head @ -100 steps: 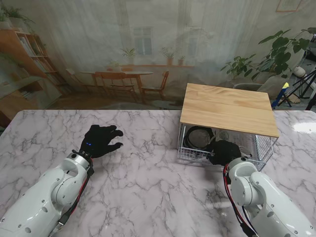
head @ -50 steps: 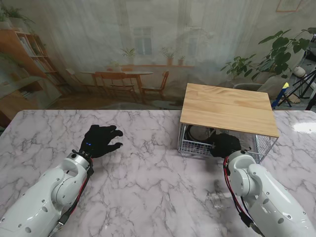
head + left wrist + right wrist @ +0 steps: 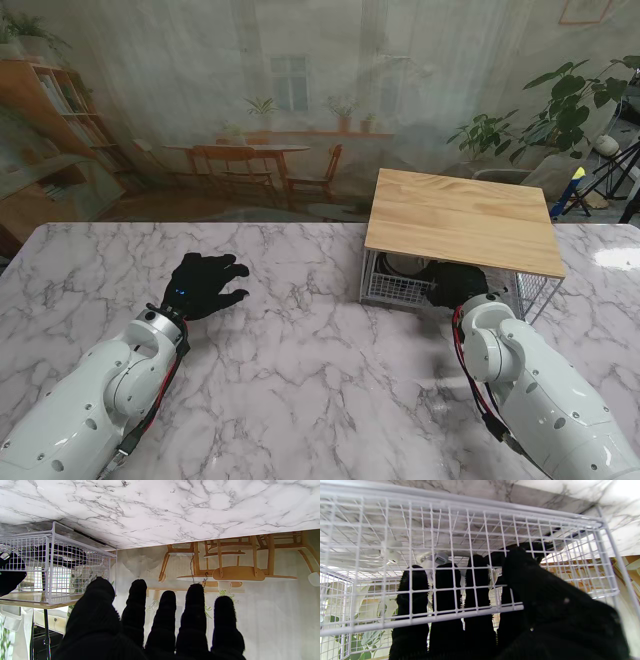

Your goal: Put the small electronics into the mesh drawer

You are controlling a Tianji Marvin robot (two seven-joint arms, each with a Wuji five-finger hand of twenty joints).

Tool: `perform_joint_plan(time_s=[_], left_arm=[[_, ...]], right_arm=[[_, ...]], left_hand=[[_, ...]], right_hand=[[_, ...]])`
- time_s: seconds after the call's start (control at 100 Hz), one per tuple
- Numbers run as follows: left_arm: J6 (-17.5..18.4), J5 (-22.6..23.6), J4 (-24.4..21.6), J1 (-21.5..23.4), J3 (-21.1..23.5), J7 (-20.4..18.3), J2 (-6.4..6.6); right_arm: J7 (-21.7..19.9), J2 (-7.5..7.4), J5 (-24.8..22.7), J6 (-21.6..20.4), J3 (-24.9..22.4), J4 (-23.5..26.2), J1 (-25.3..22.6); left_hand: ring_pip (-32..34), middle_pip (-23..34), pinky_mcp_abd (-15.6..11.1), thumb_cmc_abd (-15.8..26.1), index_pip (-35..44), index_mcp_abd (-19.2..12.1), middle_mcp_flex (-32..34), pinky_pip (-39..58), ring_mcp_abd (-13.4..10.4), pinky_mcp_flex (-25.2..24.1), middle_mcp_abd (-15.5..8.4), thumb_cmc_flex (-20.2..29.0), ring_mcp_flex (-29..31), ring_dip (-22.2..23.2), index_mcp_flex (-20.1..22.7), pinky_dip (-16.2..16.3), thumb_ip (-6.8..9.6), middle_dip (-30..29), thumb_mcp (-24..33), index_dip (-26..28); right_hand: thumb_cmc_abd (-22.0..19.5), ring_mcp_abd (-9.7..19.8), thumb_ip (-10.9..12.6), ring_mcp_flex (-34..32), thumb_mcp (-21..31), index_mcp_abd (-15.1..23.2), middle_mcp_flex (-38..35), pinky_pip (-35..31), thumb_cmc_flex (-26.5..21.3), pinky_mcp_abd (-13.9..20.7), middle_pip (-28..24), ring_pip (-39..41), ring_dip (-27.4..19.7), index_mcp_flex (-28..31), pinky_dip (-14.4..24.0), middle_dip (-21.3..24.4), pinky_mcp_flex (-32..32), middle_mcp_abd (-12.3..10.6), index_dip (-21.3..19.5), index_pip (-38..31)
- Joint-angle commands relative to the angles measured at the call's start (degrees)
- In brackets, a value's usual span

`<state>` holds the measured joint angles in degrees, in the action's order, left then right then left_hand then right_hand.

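Most of the loading is looking done, with the mesh drawer nearly pushed home.

The right hand is pressing against the drawer's front wire wall, its fingers reaching over the rim inside the drawer and its thumb outside, with the mesh between them. A dark coiled cable and some pale small electronics are sitting inside the drawer, which is resting under the wooden top at the far right of the worktop. No loose items are showing on the marble, so what seems left is closing the drawer fully and drawing the arm back. The left hand is hovering empty at the near left, fingers spread. No brand, label or writing is readable anywhere.
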<state>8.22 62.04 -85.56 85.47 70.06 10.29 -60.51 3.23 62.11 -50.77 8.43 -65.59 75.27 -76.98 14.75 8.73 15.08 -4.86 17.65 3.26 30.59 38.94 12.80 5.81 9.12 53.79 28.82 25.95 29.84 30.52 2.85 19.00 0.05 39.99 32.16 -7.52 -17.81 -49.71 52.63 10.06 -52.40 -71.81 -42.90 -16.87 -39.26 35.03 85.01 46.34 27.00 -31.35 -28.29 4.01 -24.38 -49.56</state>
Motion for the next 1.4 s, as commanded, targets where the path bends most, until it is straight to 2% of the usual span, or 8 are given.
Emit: perform_joint_plan(time_s=[0.0,0.09,0.14,0.18,0.29,0.82,1.09,1.39], left_arm=[[-0.17,0.04,0.17,-0.11,-0.22,-0.80,0.03],[-0.17,0.11,0.19,-0.13,-0.24,-0.78,0.04],[-0.19,0.11,0.22,-0.14,-0.27,-0.71,0.04],[-0.21,0.11,0.26,-0.16,-0.32,-0.65,0.03],[-0.20,0.25,0.28,-0.21,-0.40,-0.72,0.07],[-0.58,0.74,0.37,-0.14,-0.44,-0.34,0.10],[-0.67,0.54,0.38,-0.03,-0.27,0.05,0.01],[0.63,-2.09,-1.56,1.88,1.81,1.21,-0.61]], right_arm=[[-2.39,-0.65,-0.62,0.66,-0.47,-0.01,-0.17],[-4.65,-1.01,-0.96,0.39,-0.93,1.29,-0.98],[-4.52,-1.09,-1.39,-0.24,-1.21,1.65,-1.49],[-3.85,-1.14,-2.22,-1.02,-1.45,1.77,-1.96],[-0.45,-1.04,-3.75,-3.17,-2.24,1.96,-3.31],[1.91,-0.64,-4.47,-8.44,-7.55,12.62,-12.33],[-1.74,-0.46,-3.06,-9.71,-12.04,27.22,-23.20],[1.87,1.38,8.49,-15.54,-12.55,39.07,-26.89]], left_hand=[[-1.63,-0.98,1.65,2.03,-0.68,1.00,-0.91,-1.81,0.83,-1.14,0.99,-0.39,-1.46,0.10,0.97,0.62,-1.46,0.36,-0.58,-0.02],[-1.60,-0.98,1.71,1.96,-0.65,0.93,-0.92,-1.79,0.69,-1.09,1.06,-0.36,-1.41,0.11,0.98,0.64,-1.46,0.36,-0.59,0.01],[-1.68,-1.00,1.60,2.06,-0.72,0.95,-0.97,-1.77,0.66,-1.08,1.08,-0.42,-1.58,0.08,0.88,0.64,-1.46,0.35,-0.60,-0.02],[-1.68,-1.00,1.61,2.09,-0.80,0.92,-0.99,-1.76,0.72,-1.08,1.10,-0.40,-1.59,0.07,0.77,0.65,-1.46,0.35,-0.59,-0.09],[-1.69,-0.98,1.57,2.02,-0.84,0.89,-0.98,-1.76,0.69,-1.10,1.03,-0.31,-1.62,0.05,0.78,0.64,-1.44,0.35,-0.56,-0.15],[-2.02,-1.04,1.36,2.44,-1.26,1.14,-1.53,-1.60,0.71,-1.08,1.23,-0.49,-2.75,-0.14,0.29,0.69,-1.46,0.33,-0.63,-0.59],[-1.99,-1.21,1.35,2.81,-1.58,1.27,-2.15,-1.75,0.67,-1.36,1.29,-0.79,-3.08,-0.21,-0.01,0.60,-1.49,0.25,-0.77,-1.06],[-1.95,-1.16,1.06,4.22,-7.90,3.69,-1.86,-1.70,0.54,-1.13,1.14,-1.29,-2.91,-0.32,-6.17,0.65,-1.49,0.21,-1.03,-8.15]], right_hand=[[-8.85,-1.20,5.40,7.09,-1.57,2.58,7.97,2.83,-5.03,-1.07,0.85,-4.22,-5.22,-5.07,1.70,0.89,6.85,1.47,2.04,-4.92],[-9.50,-5.88,6.19,12.67,-8.50,-2.33,20.70,6.66,4.68,-2.50,-0.60,-19.01,-16.44,-14.77,1.99,4.45,15.60,3.23,4.76,-3.13],[-10.43,-6.46,7.89,16.82,-8.13,-4.75,24.36,9.43,10.33,-2.76,0.00,-20.87,-18.08,-15.85,1.27,6.48,18.61,3.81,3.08,2.84],[-11.85,-6.64,11.92,19.59,-7.28,-6.33,26.79,11.47,15.52,-2.79,0.59,-21.63,-19.02,-16.55,0.25,8.06,20.25,4.20,-1.35,8.44],[-12.62,-6.88,12.70,22.93,-9.05,-7.96,28.89,14.73,19.60,-2.98,2.18,-22.69,-19.64,-20.00,-1.36,9.75,22.33,4.26,-2.34,12.04],[-14.22,-7.28,13.34,22.33,-12.62,-9.45,29.85,15.49,19.79,-3.34,2.33,-22.17,-19.91,-21.15,-1.85,11.71,21.66,5.15,-2.49,14.51],[-14.94,-8.21,13.49,19.65,-14.96,-9.59,26.13,14.50,19.59,-4.49,2.91,-21.28,-19.13,-17.18,-1.78,12.21,20.46,5.91,-2.20,15.53],[-16.65,-8.09,14.14,16.92,-19.58,-7.61,20.49,14.03,19.26,-4.86,7.01,-20.60,-18.14,-13.19,-2.48,12.86,18.36,4.26,-2.44,18.11]])
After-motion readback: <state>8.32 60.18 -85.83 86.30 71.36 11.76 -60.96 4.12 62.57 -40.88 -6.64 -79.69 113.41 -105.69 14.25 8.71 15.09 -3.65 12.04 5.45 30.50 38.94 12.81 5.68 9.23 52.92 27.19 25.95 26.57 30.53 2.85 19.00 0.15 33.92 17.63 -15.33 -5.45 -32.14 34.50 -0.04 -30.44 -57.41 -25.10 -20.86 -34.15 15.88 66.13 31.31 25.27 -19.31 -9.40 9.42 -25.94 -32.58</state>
